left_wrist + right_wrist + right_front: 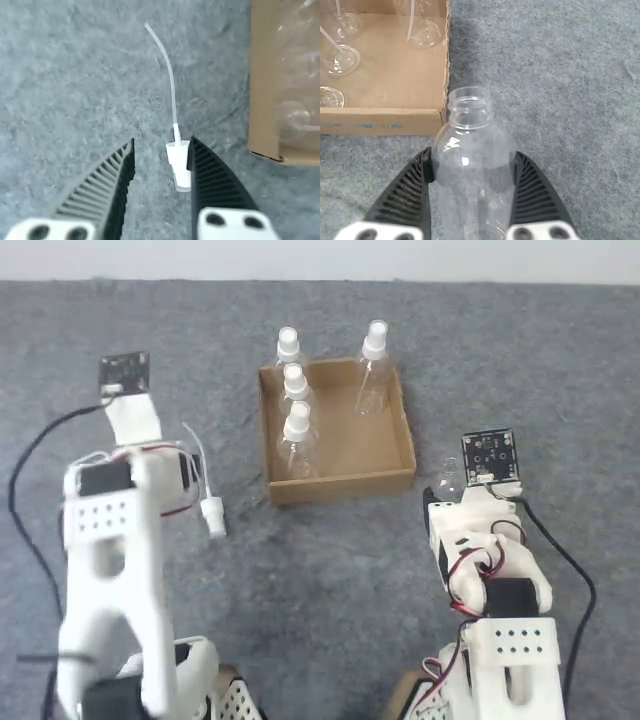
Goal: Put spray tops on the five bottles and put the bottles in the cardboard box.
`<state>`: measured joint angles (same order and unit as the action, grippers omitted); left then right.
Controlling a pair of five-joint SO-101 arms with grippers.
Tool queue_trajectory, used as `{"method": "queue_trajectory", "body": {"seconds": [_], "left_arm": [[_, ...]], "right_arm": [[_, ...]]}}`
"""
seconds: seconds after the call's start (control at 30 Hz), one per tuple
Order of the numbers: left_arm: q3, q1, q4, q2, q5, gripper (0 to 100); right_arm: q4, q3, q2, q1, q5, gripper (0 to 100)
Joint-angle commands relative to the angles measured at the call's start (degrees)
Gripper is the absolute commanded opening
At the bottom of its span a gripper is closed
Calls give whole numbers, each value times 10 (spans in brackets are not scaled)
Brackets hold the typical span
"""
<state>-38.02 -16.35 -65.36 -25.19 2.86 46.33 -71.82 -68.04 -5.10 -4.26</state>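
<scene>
Stock: brown cardboard box (340,483), upper centre of the high view, holding four clear plastic bottles (298,440) upright, each fitted with a white spray top. My right gripper (472,157) is clamped on the fifth clear bottle (472,172), neck uncapped, upright just off the box's lower right corner. My left gripper (161,142) has its jaws apart above the loose white spray top with thin dip tube (179,167), which lies on the grey carpet (330,580) left of the box, clear of both fingers.
</scene>
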Motion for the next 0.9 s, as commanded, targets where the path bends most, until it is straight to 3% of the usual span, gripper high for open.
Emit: {"method": "queue_trajectory", "body": {"seconds": [0.0,0.5,0.87], "left_arm": [[79,2,-2,87,-25,155],[248,36,-5,366,-33,155],[332,-1,-19,491,-34,155]], "right_arm": [[-16,9,-15,2,2,9],[-16,9,-15,2,2,9],[-16,9,-15,2,1,9]]}}
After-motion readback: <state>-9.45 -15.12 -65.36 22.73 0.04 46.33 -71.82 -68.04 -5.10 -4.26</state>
